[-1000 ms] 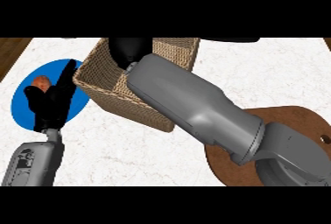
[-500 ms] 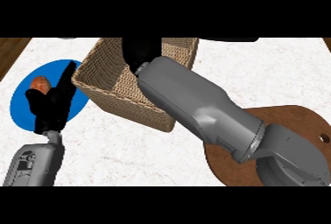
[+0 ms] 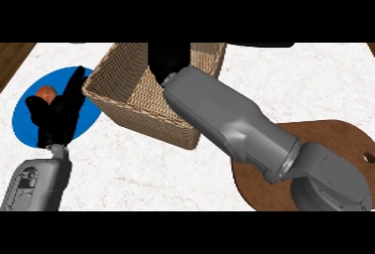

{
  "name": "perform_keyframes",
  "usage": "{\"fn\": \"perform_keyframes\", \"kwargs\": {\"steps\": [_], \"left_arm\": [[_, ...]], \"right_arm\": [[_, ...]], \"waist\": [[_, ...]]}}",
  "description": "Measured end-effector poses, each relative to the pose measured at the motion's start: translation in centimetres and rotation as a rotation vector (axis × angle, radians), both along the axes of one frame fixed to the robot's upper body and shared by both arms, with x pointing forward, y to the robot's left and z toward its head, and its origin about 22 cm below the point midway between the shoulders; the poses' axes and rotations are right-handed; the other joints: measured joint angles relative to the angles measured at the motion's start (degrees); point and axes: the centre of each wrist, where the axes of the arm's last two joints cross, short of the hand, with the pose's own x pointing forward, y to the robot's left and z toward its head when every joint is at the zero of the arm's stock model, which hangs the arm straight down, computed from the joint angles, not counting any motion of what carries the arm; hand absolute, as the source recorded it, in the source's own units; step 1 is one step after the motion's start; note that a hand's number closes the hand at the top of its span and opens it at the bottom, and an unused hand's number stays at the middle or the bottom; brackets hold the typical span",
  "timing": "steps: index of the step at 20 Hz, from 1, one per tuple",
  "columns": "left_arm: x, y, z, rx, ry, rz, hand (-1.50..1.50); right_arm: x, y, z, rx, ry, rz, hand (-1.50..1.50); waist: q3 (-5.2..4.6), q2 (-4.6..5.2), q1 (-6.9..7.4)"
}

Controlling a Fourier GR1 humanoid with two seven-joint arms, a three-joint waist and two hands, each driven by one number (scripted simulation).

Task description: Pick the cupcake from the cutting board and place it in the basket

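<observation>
A: How far along can the task be judged to be?

B: The late part is judged to be in hand. The right hand (image 3: 170,59) is seen inside the wicker basket (image 3: 139,111), lowered past its rim. The cutting board (image 3: 330,136) is seen at the lower right, largely covered by the right forearm, and no cupcake is seen on its bare part.

A: And where is the cupcake itself?

B: It cannot be seen. It is probably hidden under the hand in the basket. Whether the fingers are curled round it or spread apart cannot be told, so the release and the withdrawal of the arm are judged to be left.

A: What else is laid out?

B: A white marbled surface (image 3: 293,79) is seen, edged with dark wood at the upper left. A blue plate (image 3: 29,124) is set just left of the basket, with a small orange item (image 3: 45,93) on it. The left hand (image 3: 62,111) is held over that plate, fingers straight, at rest.
</observation>
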Motion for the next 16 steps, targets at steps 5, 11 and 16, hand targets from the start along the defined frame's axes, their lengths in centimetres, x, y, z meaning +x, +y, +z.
{"fn": "perform_keyframes", "kwargs": {"steps": [5, 11, 16], "left_arm": [[-0.1, 0.0, -0.5, 0.002, 0.005, -0.004, 0.00], [-0.3, 0.0, -0.6, 0.002, 0.002, -0.002, 0.00], [-0.3, -0.5, -0.7, 0.001, 0.003, -0.003, 0.00]], "right_arm": [[0.1, -0.5, -1.0, -0.024, 0.015, -0.014, 1.50], [0.5, -0.9, -1.3, -0.048, 0.064, -0.020, 1.50], [0.8, -1.6, -2.1, -0.046, 0.110, -0.029, 1.50]], "waist": [[0.00, 0.09, 0.22], [0.01, 0.07, 0.26], [0.03, 0.08, 0.26]]}}
